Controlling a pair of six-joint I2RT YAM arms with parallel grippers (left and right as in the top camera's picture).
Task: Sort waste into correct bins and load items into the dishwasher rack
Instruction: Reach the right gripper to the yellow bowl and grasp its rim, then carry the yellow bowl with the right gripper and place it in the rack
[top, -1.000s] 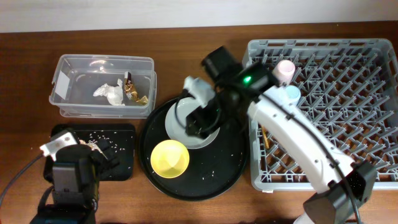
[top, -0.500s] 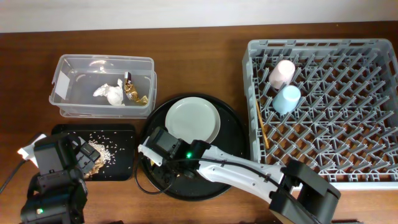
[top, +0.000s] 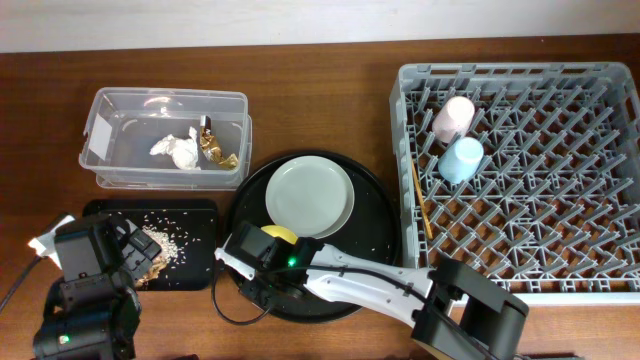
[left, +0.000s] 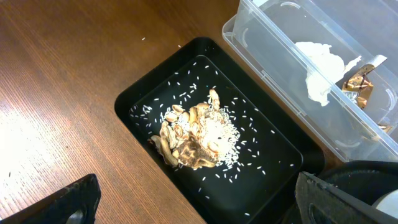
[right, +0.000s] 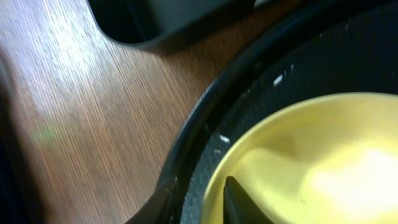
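right arm repositioned

big grey pegged plastic dishwasher rack (top: 540, 200) still lacks the bowl. right gripper (right: 199, 199) has crossed the round black tray (top: 375, 265) from pale round plate (top: 310, 195) to small yellow bowl (right: 311, 149); jaws apart, astride its rim. left gripper (left: 205, 202) jaws apart, empty.

Two grippers on the table: the left gripper (left: 199, 200) and the right gripper (right: 199, 200). Below the left gripper lies one heap of food scraps (left: 196, 137) in one black tray (left: 273, 171). Beyond it, one clear tub (top: 165, 93) holds one white tissue (top: 178, 149) and one foil wrapper (top: 215, 148). At the right gripper's fingertips sits one yellow bowl (right: 311, 162), with one plate (top: 309, 196) just past it, both on one round black tray (top: 375, 250). Well off to that gripper's side, one grey rack (top: 520, 70) carries two cups, a pink cup (top: 452, 117) and a light-blue cup (top: 461, 159), and wooden chopsticks (top: 420, 200) too thin to count apart.
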